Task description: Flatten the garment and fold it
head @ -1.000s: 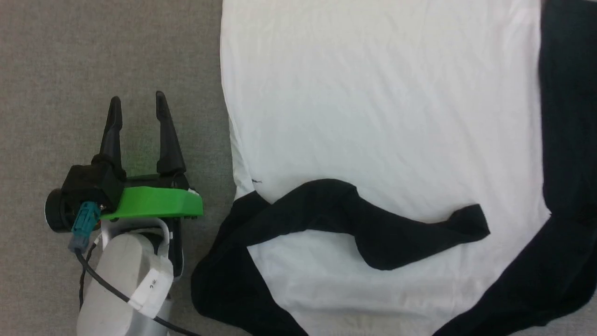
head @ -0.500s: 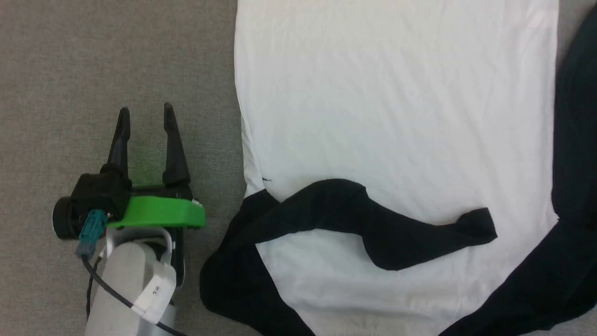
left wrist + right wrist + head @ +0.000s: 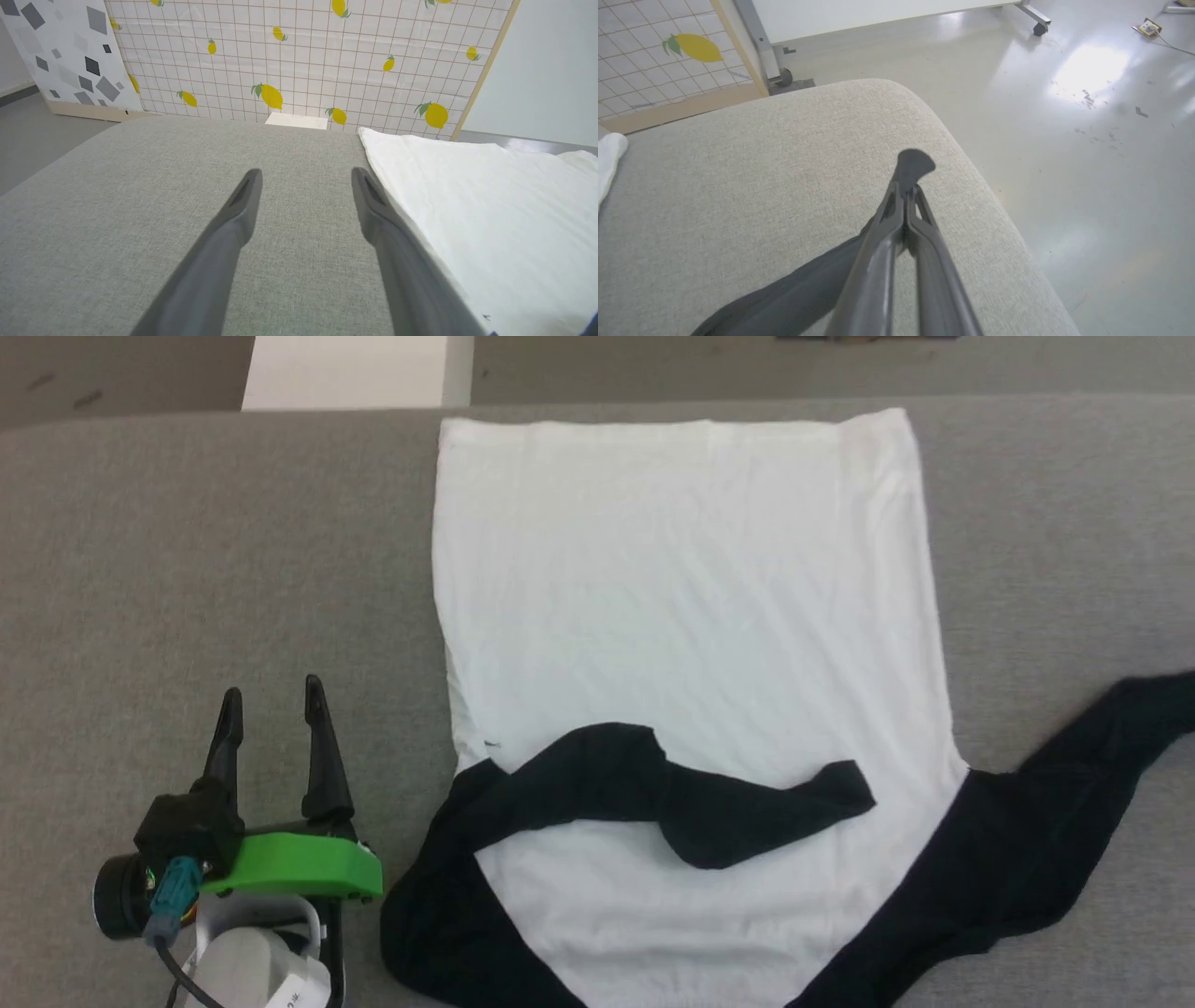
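The garment (image 3: 681,616) lies flat on the grey padded surface, its white torso reaching toward the far edge. One black sleeve (image 3: 672,793) is folded across the torso. The other black sleeve (image 3: 1027,821) stretches out to the right edge of the head view. In the right wrist view my right gripper (image 3: 906,186) is shut on that sleeve (image 3: 784,294), whose cuff end pokes out past the fingertips. My left gripper (image 3: 269,695) stands open over bare surface, left of the shirt's side edge and apart from it. The left wrist view shows the left gripper (image 3: 306,175) beside the white cloth (image 3: 490,210).
The grey surface (image 3: 187,541) ends in a rounded corner (image 3: 971,154) close to my right gripper, with shiny floor (image 3: 1087,140) beyond. A lemon-patterned panel (image 3: 303,60) stands behind the far edge, with a small white block (image 3: 296,120) at its foot.
The head camera has pulled back, showing the whole torso and the far edge. The right-hand black sleeve, earlier lying up along the shirt's side, now stretches outward to the right.
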Robot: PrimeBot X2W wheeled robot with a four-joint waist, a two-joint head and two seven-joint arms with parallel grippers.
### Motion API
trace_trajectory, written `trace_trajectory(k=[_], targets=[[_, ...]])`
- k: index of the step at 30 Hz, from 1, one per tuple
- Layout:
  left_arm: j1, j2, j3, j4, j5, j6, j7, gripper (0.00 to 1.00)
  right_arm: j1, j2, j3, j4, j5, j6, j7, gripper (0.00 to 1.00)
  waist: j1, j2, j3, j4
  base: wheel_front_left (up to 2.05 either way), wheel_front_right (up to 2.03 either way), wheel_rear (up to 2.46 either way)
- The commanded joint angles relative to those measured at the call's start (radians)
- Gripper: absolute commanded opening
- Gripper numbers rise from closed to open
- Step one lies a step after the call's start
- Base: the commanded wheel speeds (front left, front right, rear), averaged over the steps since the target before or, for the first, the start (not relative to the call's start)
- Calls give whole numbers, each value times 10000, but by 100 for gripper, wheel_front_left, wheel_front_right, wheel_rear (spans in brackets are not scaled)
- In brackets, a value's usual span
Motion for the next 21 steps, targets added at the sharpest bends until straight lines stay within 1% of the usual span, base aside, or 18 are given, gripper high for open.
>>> trace_trajectory(k=[1,4,6,9,11,13,17,21], targets=[[150,-66,18,15,132,-63,-47,100,357,143,-153,-404,81,-19,64,0,0,0,-978,-884,0,0,0],[255,-96,23,95,126,-118,-47,100,951,426,-445,-1419,70,-19,261,0,0,0,-1187,-1003,0,0,0],[311,-122,-3,138,135,-136,-47,100,1345,672,-602,-2338,10,-19,511,0,0,0,-1313,-1029,0,0,0],[411,-149,-53,198,145,-184,-47,100,2012,1146,-642,-4201,53,-19,1098,0,0,0,-1455,-1026,0,0,0],[471,-159,-77,242,158,-209,-47,100,2477,1432,-440,-5543,165,-19,1560,0,0,0,-1504,-1004,0,0,0],[496,-163,-83,289,158,-249,-47,100,2849,1726,-95,-6833,439,-19,1948,0,0,0,-1533,-978,0,0,0],[507,-178,-140,359,176,-302,-47,100,3418,1939,1034,-9024,838,-19,2513,0,0,0,-1549,-924,0,0,0],[392,-193,-217,444,182,-350,-47,100,3547,2020,2783,-10569,906,-19,2825,0,0,0,-1493,-843,0,0,0]])
